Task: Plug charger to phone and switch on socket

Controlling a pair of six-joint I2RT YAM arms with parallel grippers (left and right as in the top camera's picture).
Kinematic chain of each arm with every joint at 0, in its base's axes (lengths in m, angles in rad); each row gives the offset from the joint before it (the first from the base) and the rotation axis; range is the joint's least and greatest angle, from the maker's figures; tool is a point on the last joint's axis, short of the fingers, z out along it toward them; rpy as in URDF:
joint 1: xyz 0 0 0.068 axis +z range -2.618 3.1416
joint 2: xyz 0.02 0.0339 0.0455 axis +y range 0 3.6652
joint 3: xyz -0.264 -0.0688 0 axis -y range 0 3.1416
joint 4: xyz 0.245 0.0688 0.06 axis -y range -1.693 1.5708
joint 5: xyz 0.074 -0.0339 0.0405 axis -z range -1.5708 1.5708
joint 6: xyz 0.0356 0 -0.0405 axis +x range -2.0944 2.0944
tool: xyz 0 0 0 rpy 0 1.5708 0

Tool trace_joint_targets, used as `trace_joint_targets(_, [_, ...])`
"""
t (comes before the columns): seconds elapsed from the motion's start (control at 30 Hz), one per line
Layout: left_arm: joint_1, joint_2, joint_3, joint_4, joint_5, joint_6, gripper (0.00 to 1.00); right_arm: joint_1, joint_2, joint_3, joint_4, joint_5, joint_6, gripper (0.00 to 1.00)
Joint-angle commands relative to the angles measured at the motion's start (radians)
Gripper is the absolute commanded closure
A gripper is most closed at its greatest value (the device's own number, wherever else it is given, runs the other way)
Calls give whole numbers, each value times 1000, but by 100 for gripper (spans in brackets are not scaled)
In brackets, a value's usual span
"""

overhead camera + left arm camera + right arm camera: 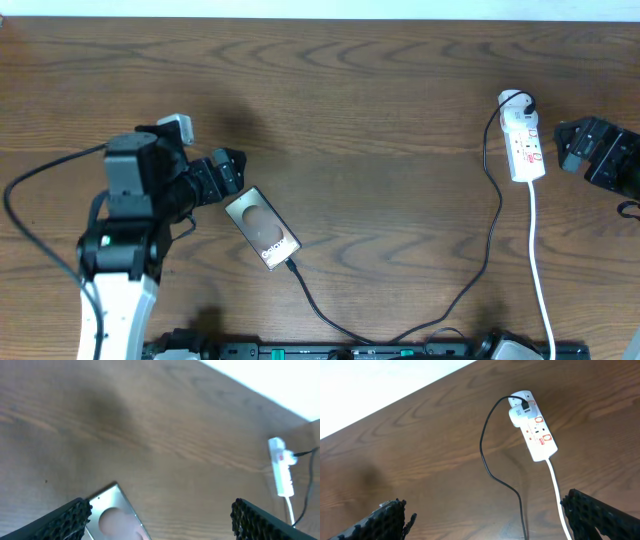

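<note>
Charger (481, 447) links phone (262, 228) and white plug (516, 416) in socket (539, 437).

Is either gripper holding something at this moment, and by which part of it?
Nothing is held. The left gripper is open near one end of the phone; the right gripper is open too, apart from the power strip.

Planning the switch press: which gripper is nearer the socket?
Right. The right gripper is high above the table, on the socket's side; the left gripper is far off, by the phone.
</note>
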Motion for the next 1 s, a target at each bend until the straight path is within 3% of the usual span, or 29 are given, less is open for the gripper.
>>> trace_joint_targets(0.0, [1, -111, -54, 31, -19, 21, 8, 2, -2, 14, -1, -13, 10, 1])
trace_joint_targets(0.53, [2, -643, -362, 290, -170, 21, 8, 2, -2, 14, -1, -13, 10, 1])
trace_joint_targets(0.97, [5, -945, -774, 855, -196, 25, 8, 2, -2, 14, -1, -13, 10, 1])
